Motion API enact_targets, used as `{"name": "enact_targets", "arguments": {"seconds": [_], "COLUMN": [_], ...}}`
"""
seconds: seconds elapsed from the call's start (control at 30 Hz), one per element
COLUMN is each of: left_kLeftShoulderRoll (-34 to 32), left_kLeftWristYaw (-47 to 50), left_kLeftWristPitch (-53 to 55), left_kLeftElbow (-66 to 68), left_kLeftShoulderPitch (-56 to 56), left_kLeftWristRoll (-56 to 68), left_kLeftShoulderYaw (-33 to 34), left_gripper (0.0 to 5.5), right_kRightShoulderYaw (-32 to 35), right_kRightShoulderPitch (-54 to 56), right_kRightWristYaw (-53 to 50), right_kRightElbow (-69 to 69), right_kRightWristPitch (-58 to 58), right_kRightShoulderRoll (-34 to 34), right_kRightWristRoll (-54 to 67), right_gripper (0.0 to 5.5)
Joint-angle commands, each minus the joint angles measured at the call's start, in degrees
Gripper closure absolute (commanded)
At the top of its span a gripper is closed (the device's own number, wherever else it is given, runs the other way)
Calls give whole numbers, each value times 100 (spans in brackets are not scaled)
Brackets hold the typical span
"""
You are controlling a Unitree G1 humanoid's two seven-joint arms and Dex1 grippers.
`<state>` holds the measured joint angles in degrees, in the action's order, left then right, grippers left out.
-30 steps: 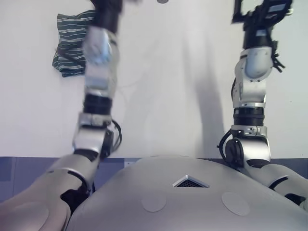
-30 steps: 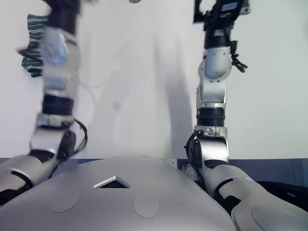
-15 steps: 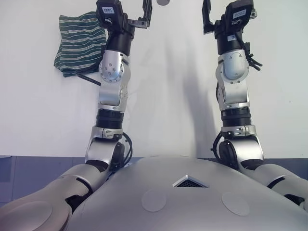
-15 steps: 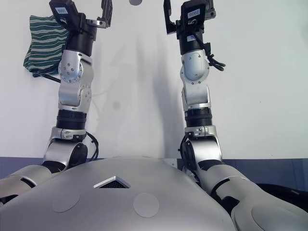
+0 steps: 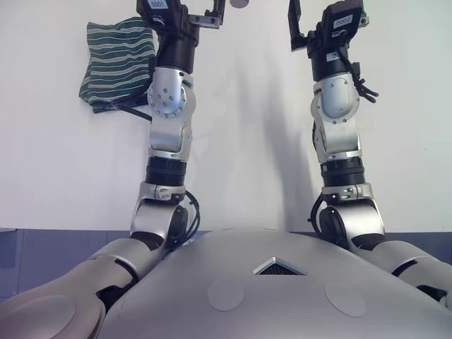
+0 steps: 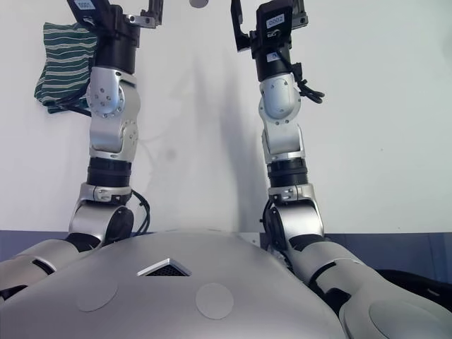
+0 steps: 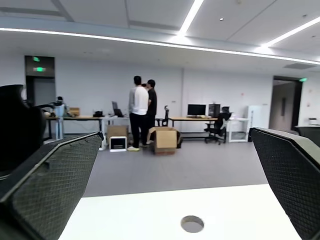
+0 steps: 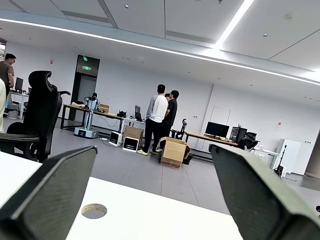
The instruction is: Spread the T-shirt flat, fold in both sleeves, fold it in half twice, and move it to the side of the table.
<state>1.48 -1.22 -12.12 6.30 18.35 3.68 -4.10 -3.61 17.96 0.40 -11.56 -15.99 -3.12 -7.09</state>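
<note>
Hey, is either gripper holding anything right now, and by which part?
Nothing. The left gripper and right gripper are open and empty; the folded T-shirt lies apart from both.

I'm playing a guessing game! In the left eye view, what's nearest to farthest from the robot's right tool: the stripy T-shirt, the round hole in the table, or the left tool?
From the right tool:
1. Round hole, just to its left on the table.
2. Left tool, past the hole, further left.
3. T-shirt, folded at the table's far left.

The left end effector (image 7: 176, 133) gapes wide above the white table's (image 7: 125, 220) round hole (image 7: 192, 223).
</note>
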Motion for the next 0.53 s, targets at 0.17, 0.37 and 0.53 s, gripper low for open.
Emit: {"name": "enact_targets", "arguments": {"seconds": [0.17, 0.37, 0.53], "left_kLeftShoulderRoll": [87, 105, 47], "left_kLeftWristYaw": [45, 89, 75], "left_kLeftWristPitch": [355, 507, 532], "left_kLeftElbow": [-76, -216, -180], "left_kLeftShoulderPitch": [31, -32, 79], "left_kLeftWristRoll": [42, -53, -124], "left_kLeftShoulderYaw": [95, 142, 188], "left_gripper": [12, 12, 12], "right_kRightShoulderYaw": [39, 43, 62], "right_kRightShoulderPitch": [-46, -117, -98], "right_kRightWristYaw": [-115, -145, -163], "right_kRightElbow": [231, 372, 423], "right_kRightWristPitch": [169, 264, 297], "right_kRightShoulderRoll": [15, 54, 79], "right_kRightWristRoll": [-47, 20, 30], "right_gripper": [129, 129, 129]}}
